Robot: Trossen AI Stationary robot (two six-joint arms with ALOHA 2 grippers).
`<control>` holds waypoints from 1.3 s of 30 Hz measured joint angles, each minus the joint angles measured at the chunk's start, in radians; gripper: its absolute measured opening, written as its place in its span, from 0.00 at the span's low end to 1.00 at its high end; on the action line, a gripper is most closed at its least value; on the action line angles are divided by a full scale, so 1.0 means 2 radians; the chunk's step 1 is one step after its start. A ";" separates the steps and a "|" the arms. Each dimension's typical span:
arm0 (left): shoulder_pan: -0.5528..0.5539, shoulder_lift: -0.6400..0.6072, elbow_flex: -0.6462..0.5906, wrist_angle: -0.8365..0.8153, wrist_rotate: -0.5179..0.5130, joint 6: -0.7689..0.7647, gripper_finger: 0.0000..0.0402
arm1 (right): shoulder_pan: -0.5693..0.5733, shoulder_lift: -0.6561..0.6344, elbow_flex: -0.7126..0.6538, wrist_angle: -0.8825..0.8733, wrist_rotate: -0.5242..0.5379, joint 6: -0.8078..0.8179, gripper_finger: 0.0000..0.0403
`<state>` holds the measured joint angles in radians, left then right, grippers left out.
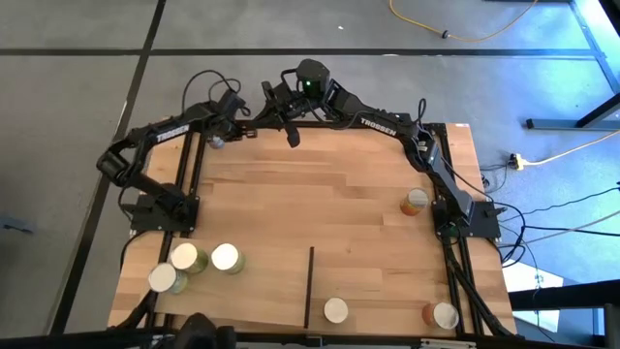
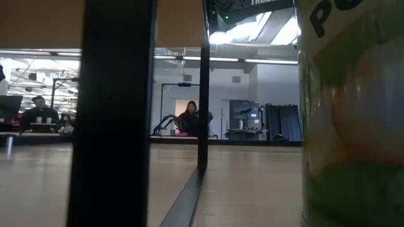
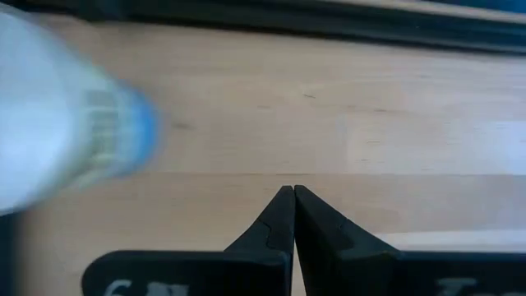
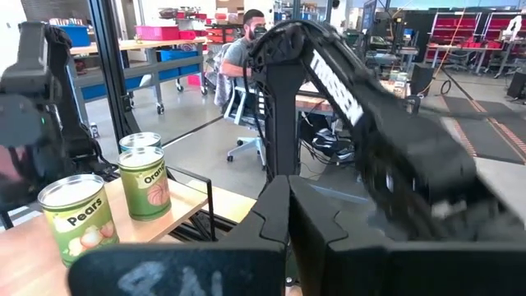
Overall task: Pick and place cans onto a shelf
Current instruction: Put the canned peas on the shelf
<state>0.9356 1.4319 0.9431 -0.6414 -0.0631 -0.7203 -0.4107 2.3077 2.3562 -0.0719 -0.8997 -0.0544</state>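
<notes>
**Both arms at the far edge, most cans scattered along the near side**

While neither arm holds anything, the sorting looks barely begun. The left gripper (image 1: 217,139) hangs over the far edge of the tabletop (image 1: 320,194), its fingers pressed together and empty, as the left wrist view shows (image 3: 293,215). The right gripper (image 1: 291,134) sits just beside it along the same far edge, and in its own wrist view its fingers (image 4: 289,215) also meet with nothing between them.

Most cans lie well away from both grippers, toward the near side, but one stands right by the left gripper. Three cans (image 1: 186,258) cluster at the near left corner, well apart from the left gripper. One can (image 1: 336,310) stands just right of the dark divider (image 1: 309,286), another (image 1: 442,315) sits at the near right corner, and an orange-sided can (image 1: 415,202) stands by the right arm's base. Seven are visible from above.

Which of these already count as shelved cannot be told; several appear still to be moved.
</notes>
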 joint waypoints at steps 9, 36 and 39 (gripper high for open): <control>0.013 -0.051 0.078 -0.173 -0.112 0.038 0.00 | 0.000 0.000 0.000 0.000 0.000 0.000 0.02; 0.059 0.022 0.076 -0.148 -0.080 0.081 0.13 | 0.000 0.000 0.000 0.000 -0.019 0.000 0.02; 0.060 0.022 0.076 -0.137 -0.085 0.083 0.12 | 0.000 0.000 0.000 0.000 -0.019 0.000 0.02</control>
<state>1.0561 1.4765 1.0958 -0.9160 -0.2333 -0.5545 -0.4107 2.3077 2.3562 -0.0720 -0.9367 -0.0536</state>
